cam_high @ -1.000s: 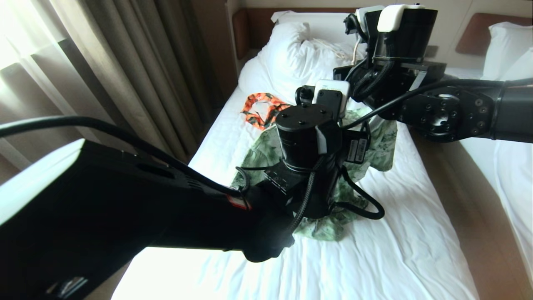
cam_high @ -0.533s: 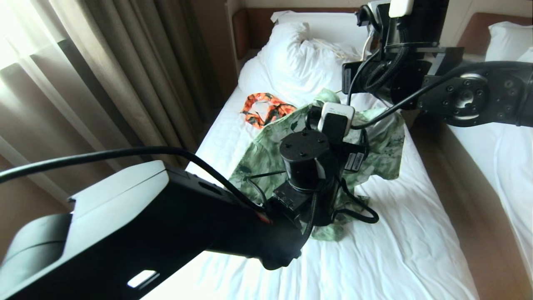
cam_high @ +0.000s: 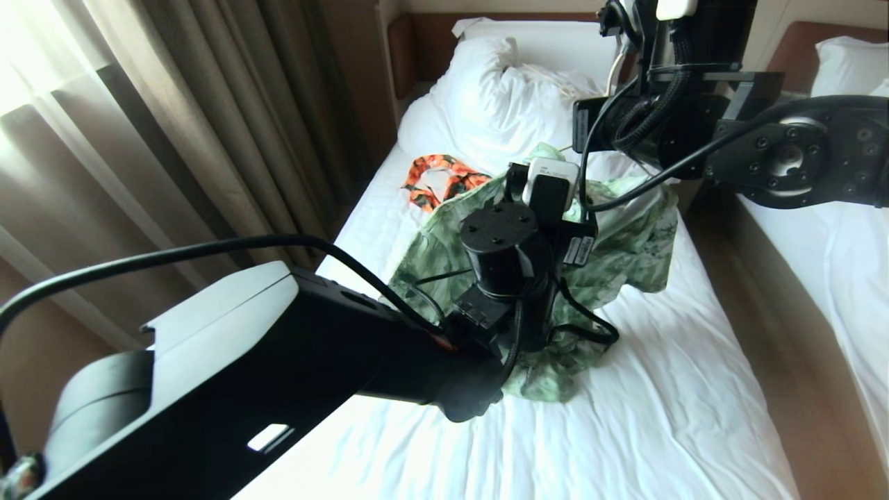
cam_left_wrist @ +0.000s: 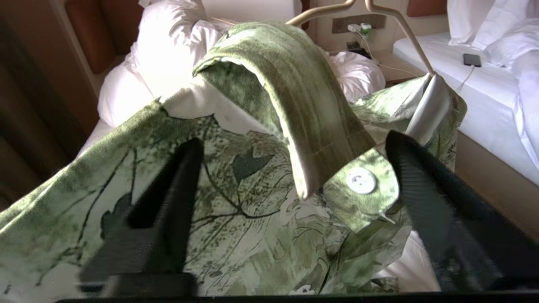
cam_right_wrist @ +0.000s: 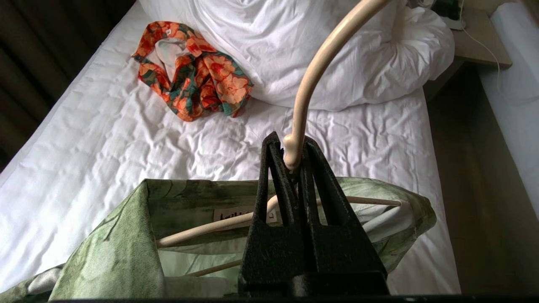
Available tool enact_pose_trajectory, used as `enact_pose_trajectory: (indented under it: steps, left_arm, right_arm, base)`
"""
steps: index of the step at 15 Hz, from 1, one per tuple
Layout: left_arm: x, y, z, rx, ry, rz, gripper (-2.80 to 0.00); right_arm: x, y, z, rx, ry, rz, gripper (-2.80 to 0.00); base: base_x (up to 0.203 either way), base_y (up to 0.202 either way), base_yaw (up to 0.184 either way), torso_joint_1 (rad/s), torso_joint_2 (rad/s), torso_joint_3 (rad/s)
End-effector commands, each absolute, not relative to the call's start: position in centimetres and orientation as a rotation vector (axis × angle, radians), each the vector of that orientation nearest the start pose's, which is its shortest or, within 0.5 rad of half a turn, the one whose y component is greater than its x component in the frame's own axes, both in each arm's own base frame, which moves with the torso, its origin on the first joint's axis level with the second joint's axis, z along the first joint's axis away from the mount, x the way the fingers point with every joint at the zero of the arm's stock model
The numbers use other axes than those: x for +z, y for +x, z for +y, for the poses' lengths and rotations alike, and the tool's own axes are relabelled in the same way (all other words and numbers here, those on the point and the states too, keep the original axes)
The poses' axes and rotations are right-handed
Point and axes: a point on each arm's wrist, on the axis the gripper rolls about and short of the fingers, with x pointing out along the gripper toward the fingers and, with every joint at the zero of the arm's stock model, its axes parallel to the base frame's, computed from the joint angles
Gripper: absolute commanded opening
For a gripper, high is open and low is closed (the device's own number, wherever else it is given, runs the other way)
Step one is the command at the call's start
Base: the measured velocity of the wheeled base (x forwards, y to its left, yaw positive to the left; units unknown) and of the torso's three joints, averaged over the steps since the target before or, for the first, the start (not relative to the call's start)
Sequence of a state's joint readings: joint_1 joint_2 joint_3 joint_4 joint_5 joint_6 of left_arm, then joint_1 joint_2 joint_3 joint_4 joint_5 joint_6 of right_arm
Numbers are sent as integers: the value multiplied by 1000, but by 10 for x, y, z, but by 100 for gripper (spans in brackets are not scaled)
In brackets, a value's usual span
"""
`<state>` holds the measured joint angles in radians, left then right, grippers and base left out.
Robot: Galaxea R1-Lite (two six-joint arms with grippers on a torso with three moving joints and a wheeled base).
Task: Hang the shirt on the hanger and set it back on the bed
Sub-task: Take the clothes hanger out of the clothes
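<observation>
At about the same height as a second ago, the shirt now drapes from the hanger, clamped at its hook base by the right gripper above the bed. Just before the collar, the left gripper stands spread wide, empty.

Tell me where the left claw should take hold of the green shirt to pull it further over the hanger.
Probably the buttoned front edge just below the collar, approached from the front. The left claw already stands open astride that part of the shirt, where the fabric hangs free as a thin edge. The right claw is shut on the hanger, holding it up.
</observation>
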<state>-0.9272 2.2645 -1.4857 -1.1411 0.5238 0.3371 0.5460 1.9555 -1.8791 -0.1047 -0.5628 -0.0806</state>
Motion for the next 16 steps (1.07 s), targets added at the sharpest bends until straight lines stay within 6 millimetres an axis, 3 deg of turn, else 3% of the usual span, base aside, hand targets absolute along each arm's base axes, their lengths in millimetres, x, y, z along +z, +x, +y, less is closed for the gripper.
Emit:
enact_pose_trajectory:
  steps: [1,5,8,12,16]
  left_arm:
    - [196,289,-363,-337,87,-339,-280]
    - [200,290,-358,-322,70,-359,-280]
    - [206,294,-341,-265,72,-377,-280]
    - [215,270,-296,-237,90,-355,-280]
    - [230,242,-233,-172,81,-366,-280]
  right_arm:
    - [345,340,192,-21,-63,-28,-280]
    - [343,340,192,-21,-66,-24,-280]
    - [342,343,190,-33,-69,-21,-280]
    - [346,344,184,-54,-70,-32,-280]
    - [346,344,182,-62,-74,-31,-280]
  base:
    - [0,0,0,0,0,0]
    - [0,0,0,0,0,0]
    - [0,0,0,0,0,0]
    - [0,0,0,0,0,0]
    - [0,0,0,0,0,0]
